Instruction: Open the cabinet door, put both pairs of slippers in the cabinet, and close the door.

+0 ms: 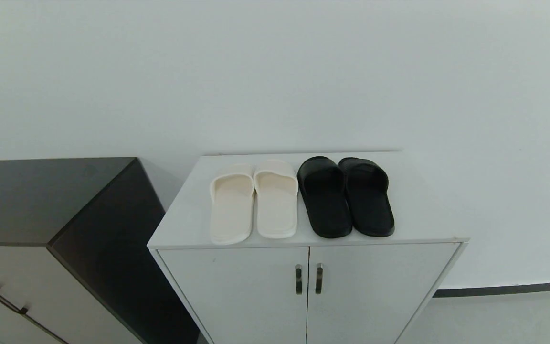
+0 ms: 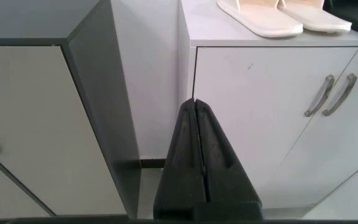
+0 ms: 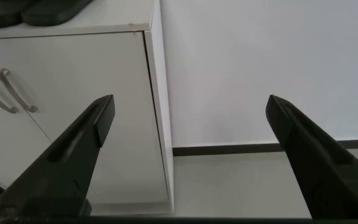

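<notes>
A white cabinet (image 1: pixel 303 296) stands against the wall with both doors shut and two metal handles (image 1: pixel 308 278) at the centre seam. On its top lie a white pair of slippers (image 1: pixel 253 203) and, to their right, a black pair of slippers (image 1: pixel 346 196). My left gripper (image 2: pixel 196 106) is shut with nothing in it, low in front of the cabinet's left front corner (image 2: pixel 194 74). My right gripper (image 3: pixel 191 109) stands wide open and holds nothing, low by the cabinet's right side (image 3: pixel 157 93). The handles (image 2: pixel 331 94) (image 3: pixel 5 90) show in both wrist views.
A dark-topped cabinet (image 1: pixel 50 229) with a drawer handle (image 1: pixel 10 301) stands just left of the white one, a narrow gap between them. A plain wall rises behind. Bare floor (image 1: pixel 494 315) lies to the right of the white cabinet.
</notes>
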Motion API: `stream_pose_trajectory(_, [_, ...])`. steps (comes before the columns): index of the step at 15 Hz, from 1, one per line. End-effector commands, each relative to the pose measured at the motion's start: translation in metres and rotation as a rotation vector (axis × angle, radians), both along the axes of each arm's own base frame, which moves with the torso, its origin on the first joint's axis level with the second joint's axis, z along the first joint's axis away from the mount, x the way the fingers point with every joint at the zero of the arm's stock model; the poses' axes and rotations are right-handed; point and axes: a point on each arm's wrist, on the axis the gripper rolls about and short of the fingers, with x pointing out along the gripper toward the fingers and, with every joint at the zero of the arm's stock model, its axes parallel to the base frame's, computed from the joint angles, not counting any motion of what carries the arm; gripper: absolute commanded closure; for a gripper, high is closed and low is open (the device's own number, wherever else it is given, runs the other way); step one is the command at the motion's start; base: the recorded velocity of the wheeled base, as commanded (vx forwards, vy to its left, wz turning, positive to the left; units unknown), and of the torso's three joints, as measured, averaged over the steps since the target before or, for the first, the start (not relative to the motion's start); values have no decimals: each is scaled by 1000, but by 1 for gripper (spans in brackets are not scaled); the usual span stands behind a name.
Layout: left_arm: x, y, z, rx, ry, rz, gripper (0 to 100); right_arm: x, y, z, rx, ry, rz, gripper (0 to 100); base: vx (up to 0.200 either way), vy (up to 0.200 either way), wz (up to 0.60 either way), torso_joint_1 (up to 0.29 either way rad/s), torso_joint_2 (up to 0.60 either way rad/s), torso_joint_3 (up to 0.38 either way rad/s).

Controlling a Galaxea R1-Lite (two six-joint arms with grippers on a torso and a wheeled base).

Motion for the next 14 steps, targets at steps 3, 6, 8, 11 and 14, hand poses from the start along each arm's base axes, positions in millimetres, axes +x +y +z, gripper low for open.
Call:
stream_pose_trajectory(3, [0, 0, 0, -2, 1, -5, 100, 0, 0, 0, -4, 0, -1, 0, 0, 0, 0, 0, 0, 0])
stream_pose_trajectory(6, [0, 0, 0, 3, 1, -5, 100, -9, 0, 42, -49, -116, 1, 0, 0, 0, 0, 0, 0, 0])
stream_pose_trajectory(8, [0, 0, 0, 3, 1, -7, 100, -8, 1, 87, 45, -36, 118, 0, 0, 0, 0, 0, 0, 0])
stream_pose_trajectory(11, [0, 0, 0, 1, 1, -7, 100, 40, 8, 84, 85, 310, 340, 0, 0, 0, 0, 0, 0, 0])
stream_pose_trajectory(14, [0, 0, 0, 1, 1, -8, 100, 98, 17, 99, 116, 350, 430, 0, 0, 0, 0, 0, 0, 0])
